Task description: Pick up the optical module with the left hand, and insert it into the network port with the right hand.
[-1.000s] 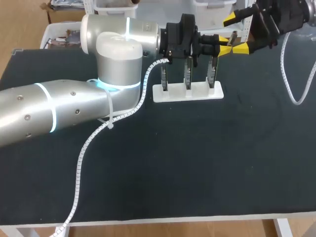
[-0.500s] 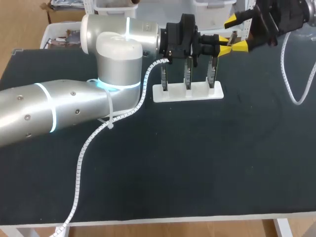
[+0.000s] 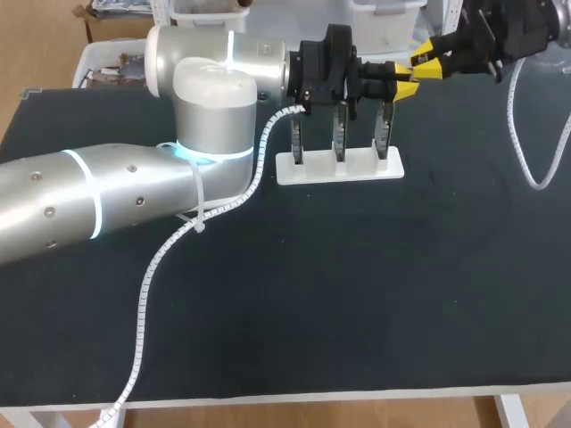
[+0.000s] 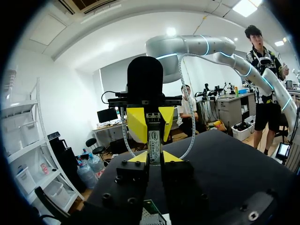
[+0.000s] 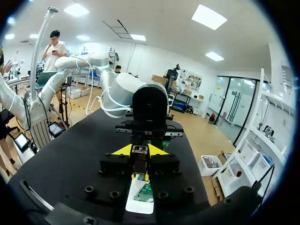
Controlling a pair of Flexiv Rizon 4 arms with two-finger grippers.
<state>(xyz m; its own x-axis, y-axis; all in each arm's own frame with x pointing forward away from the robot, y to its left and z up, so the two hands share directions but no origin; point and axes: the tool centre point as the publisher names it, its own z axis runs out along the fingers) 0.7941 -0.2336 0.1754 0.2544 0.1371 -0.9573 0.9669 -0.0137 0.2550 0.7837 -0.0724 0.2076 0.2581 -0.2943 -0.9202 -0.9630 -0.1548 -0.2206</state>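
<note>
The optical module (image 4: 153,143) is a thin metal stick with a printed label, held in the air above the white port stand (image 3: 339,167). My left gripper (image 3: 403,86) is shut on one end of it, its yellow tips (image 4: 171,157) clamping both sides. My right gripper (image 3: 426,62) comes in from the far right and faces the left one, and its fingers (image 4: 136,123) are closed on the other end of the module (image 5: 139,157). The stand carries three upright boards with network ports (image 3: 384,134), which lie under my left gripper as a green board (image 5: 146,190).
The left arm's white spiral cable (image 3: 165,254) trails across the dark table (image 3: 357,294) to its front edge. Another white cable (image 3: 528,156) hangs from the right arm at the far right. The stand sits near the table's back edge.
My right gripper's fingers, wide open a second ago, have closed onto the module held by the left gripper. The left arm has not moved.
</note>
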